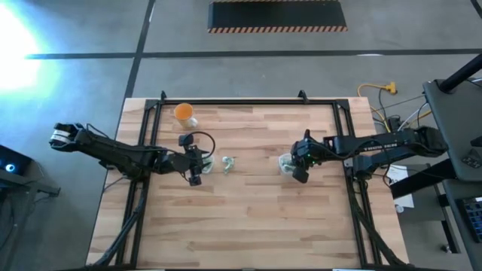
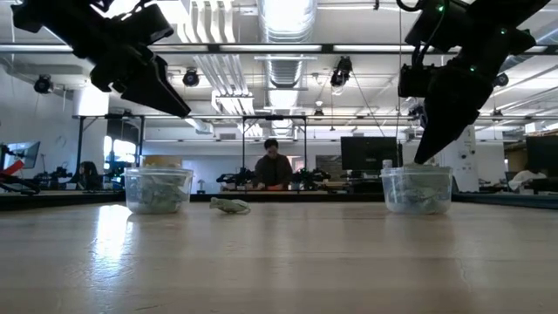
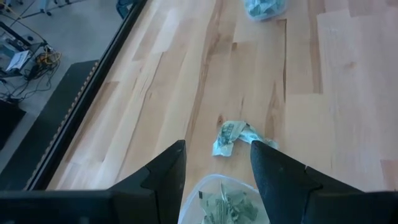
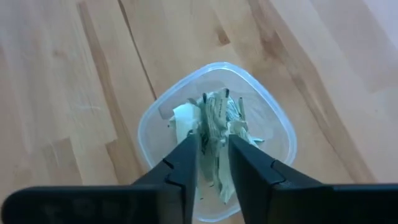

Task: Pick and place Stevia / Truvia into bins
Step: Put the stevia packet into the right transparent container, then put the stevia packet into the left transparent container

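Observation:
Two clear bins hold pale green and white Stevia sachets: the left bin and the right bin. A loose sachet lies on the wood just right of the left bin. My left gripper hovers open above the left bin, touching nothing. My right gripper slants down over the right bin, its fingers a little apart. A sachet stands upright between their tips, its lower end among the sachets in the bin. My right gripper has its two fingers on either side of the upright sachet's lower half, coming from above over the bin. Whether they touch it I cannot tell.
An orange cup stands at the far left of the table. A black frame runs along the table's far edge and sides. Bare wood spreads across the near half. In the low view a person sits in the room beyond.

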### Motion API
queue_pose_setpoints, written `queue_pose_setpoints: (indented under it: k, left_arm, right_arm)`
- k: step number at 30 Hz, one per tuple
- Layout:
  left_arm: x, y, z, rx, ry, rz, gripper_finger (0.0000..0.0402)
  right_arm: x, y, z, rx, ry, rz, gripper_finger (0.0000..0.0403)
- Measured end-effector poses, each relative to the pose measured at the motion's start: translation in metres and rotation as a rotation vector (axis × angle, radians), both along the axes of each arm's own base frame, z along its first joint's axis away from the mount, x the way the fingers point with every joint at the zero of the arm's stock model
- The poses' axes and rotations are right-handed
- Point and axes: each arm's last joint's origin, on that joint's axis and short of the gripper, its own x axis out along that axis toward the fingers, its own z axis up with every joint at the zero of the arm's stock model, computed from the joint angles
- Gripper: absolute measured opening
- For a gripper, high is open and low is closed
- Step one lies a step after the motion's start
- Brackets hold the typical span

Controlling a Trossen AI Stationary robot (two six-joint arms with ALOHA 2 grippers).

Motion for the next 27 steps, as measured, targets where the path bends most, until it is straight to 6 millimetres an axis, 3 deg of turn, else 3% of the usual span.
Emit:
queue_pose_setpoints:
  k: [5,10,18,27]
  left_arm:
    - [0.002,0.000,0.000,-0.015,-0.036,0.001,0.0164]
    - [0.012,-0.005,-0.007,-0.044,-0.006,-0.090,0.0164]
    - [0.055,-0.004,-0.017,-0.026,0.123,-0.128,0.0164]
    - [0.101,0.012,-0.031,-0.057,0.372,-0.097,0.0164]
  right_arm:
    - [0.003,0.000,0.006,-0.030,-0.009,0.045,0.0111]
    - [0.011,-0.001,0.022,-0.072,-0.059,0.092,0.0117]
    - [0.016,0.001,0.032,-0.151,-0.100,0.137,0.0098]
    - [0.016,0.003,0.032,-0.159,-0.097,0.162,0.0081]
